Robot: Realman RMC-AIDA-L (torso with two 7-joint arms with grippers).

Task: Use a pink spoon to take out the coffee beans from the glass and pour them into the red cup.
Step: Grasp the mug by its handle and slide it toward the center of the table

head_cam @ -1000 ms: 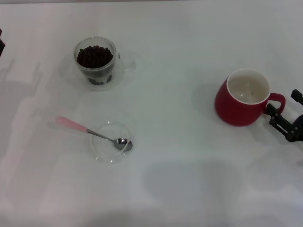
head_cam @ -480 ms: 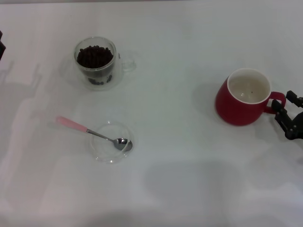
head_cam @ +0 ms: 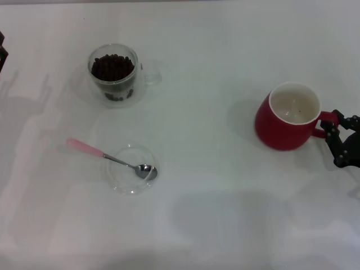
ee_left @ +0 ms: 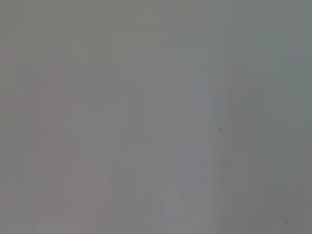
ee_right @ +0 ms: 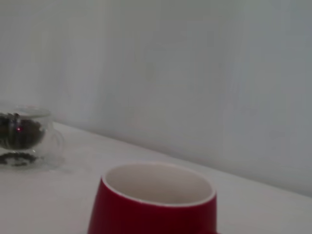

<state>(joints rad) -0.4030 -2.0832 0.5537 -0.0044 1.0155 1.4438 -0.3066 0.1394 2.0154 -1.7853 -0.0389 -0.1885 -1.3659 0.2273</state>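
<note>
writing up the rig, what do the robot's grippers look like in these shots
Only the right gripper shows much: black, angular, built of chunky linked segments with dark fingers, at the red cup's handle. No cables or markings can be made out. Of the left gripper just a small black sliver shows at the head view's left edge. Neither wrist view shows its own fingers.

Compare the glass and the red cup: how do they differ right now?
The glass is clear and holds coffee beans; the red cup is opaque red and looks empty. The right gripper is at the red cup's handle; nothing is near the glass. Both stand upright, handles pointing right.
</note>
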